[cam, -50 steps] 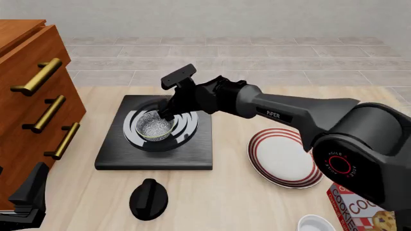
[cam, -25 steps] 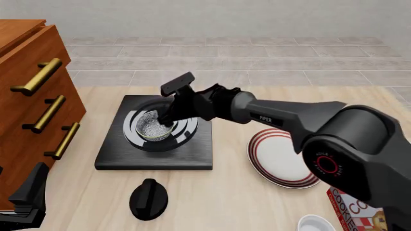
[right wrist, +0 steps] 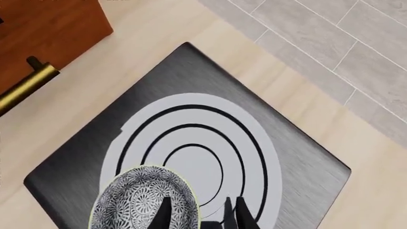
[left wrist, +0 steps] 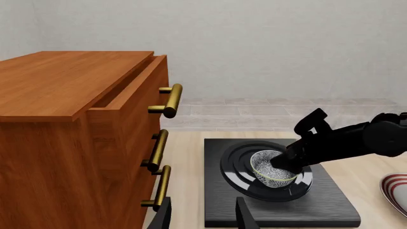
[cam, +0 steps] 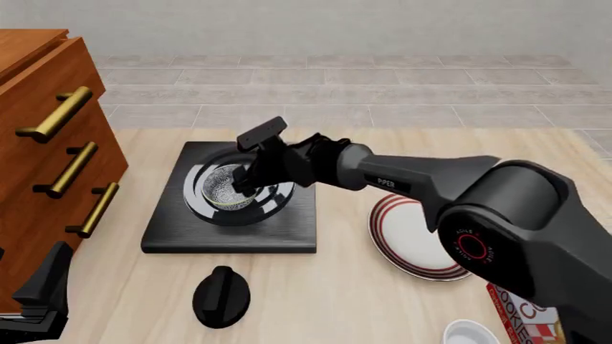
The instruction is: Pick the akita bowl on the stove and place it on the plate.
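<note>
The small round akita bowl (cam: 228, 188), speckled grey-white inside with a pale rim, is sitting on the silver-white burner rings of the flat square black stove (cam: 277, 233). In the right wrist view the bowl (right wrist: 141, 200) is seen lying off the rings' centre, over their edge, on the stove (right wrist: 299, 157).

The right pincer (cam: 244, 183) is being held down at the bowl's rim, on the side facing the plate. In the right wrist view one dark finger (right wrist: 164, 212) is lying inside the speckled hollow and the other (right wrist: 243, 214) just outside the wall, so the pincer (right wrist: 203, 215) is straddling the rim; whether the wall is actually being squeezed cannot be told. From the left wrist view the same pincer (left wrist: 287, 164) is seen reaching into the bowl (left wrist: 270, 169) from the right.

The round white plate with red concentric rings (cam: 411, 240) is lying on the pale wooden surface (cam: 335, 301) just beside the stove, partly covered by the right arm.

A black oval knob (cam: 221, 296) is resting on the surface in front of the stove. A wooden drawer cabinet with brass handles (cam: 48, 143) is standing to the stove's left. The left pincer (left wrist: 202, 215) is being held low by the cabinet, its fingers standing apart with nothing between them.
</note>
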